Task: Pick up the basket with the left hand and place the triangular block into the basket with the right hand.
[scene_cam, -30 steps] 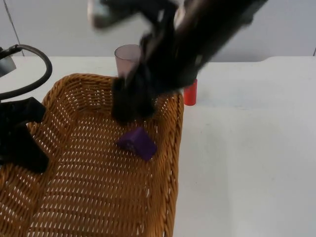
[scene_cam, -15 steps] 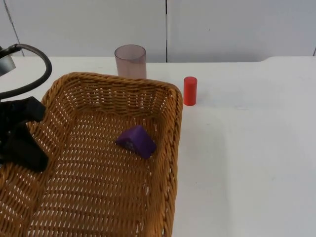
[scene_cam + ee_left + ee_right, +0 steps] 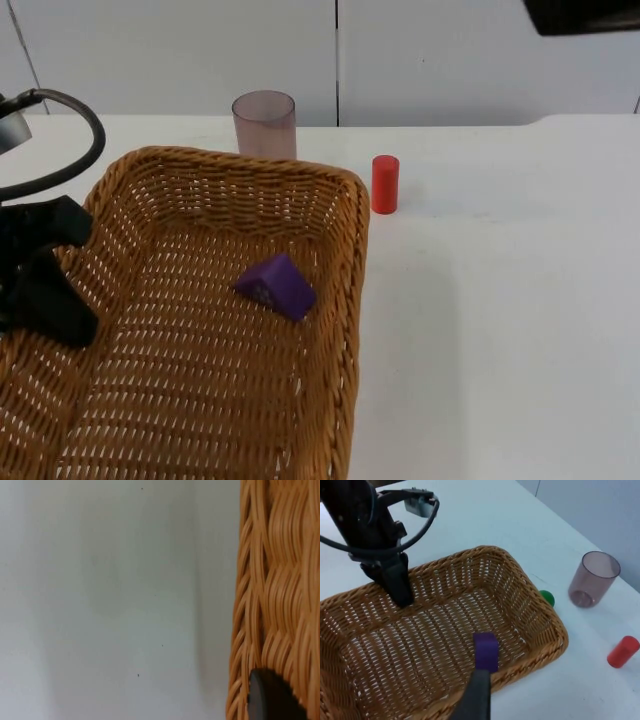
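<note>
The wicker basket [image 3: 350, 300] takes up the left of the table in the top view. A purple triangular block [image 3: 277, 285] lies on its woven floor, right of the middle and free of any gripper. My left gripper [image 3: 55, 310] is shut on the basket's left rim. The right wrist view shows this grip [image 3: 401, 591], the basket [image 3: 540, 625] and the block [image 3: 486, 651]. In the left wrist view the basket's rim [image 3: 270, 595] runs beside a black fingertip [image 3: 267, 695]. My right arm [image 3: 585, 14] is high at the back right, away from the basket.
A translucent purple cup [image 3: 264, 122] stands just behind the basket, and a red cylinder [image 3: 385, 184] stands by the basket's back right corner. A small green object [image 3: 547, 598] lies against the basket's outer wall near the cup [image 3: 594, 578]. The white table [image 3: 500, 330] stretches to the right.
One second ago my right arm hung over the basket just above the block. It has since pulled up and away to the back right. Block, basket and left gripper have not moved.
</note>
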`<act>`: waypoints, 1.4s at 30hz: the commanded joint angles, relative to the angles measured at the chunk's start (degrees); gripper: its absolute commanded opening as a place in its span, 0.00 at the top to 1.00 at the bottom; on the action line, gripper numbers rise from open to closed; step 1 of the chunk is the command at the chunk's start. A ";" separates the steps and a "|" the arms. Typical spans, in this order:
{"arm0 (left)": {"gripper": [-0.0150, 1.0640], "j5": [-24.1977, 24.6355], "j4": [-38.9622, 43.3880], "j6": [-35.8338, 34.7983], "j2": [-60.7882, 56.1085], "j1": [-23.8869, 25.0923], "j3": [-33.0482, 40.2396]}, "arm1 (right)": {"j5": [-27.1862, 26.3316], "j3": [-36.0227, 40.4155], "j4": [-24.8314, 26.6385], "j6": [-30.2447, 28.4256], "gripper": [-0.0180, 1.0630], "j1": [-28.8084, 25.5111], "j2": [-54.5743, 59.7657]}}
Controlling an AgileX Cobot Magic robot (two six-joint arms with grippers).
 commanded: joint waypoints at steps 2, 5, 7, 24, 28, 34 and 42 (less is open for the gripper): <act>0.99 0.72 -2.05 -0.23 -0.24 0.16 -0.07 | 0.42 0.48 -0.33 0.73 0.24 0.32 -1.95; 0.99 0.73 -2.33 -0.23 -0.24 0.16 -0.07 | 1.84 0.48 -0.33 0.83 0.24 0.32 -3.60; 0.99 0.58 -2.55 -0.23 -0.24 0.16 -0.07 | 2.02 0.48 -0.33 0.83 0.24 0.32 -3.73; 0.99 -17.33 -14.98 -1.29 11.35 -16.15 -0.07 | 1.23 0.48 -0.09 0.83 0.24 0.32 -3.99; 0.99 -20.58 -23.01 5.38 16.00 -18.62 -0.07 | 0.94 0.48 -0.09 0.83 0.24 0.32 -3.99; 0.98 -20.89 -31.64 12.21 20.37 -18.86 -0.07 | 0.94 0.48 -0.09 0.83 0.24 0.32 -3.99; 0.29 -20.89 -31.70 12.21 20.27 -18.74 -0.07 | 0.95 0.48 -0.30 0.83 0.24 0.32 -3.99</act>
